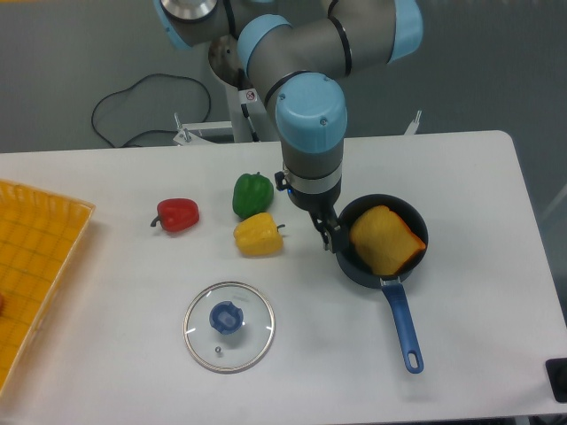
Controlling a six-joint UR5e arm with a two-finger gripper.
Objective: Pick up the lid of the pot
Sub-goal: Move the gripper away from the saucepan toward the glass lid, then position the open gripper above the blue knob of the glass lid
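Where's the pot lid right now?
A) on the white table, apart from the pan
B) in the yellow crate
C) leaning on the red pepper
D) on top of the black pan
A: the lid lies on the white table, its blue knob in view, with bare tabletop between it and the black pan.

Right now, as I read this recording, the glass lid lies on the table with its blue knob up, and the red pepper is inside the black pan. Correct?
Not quite: the camera view shows the red pepper on the table, outside the black pan. The glass lid does lie on the table, blue knob up.
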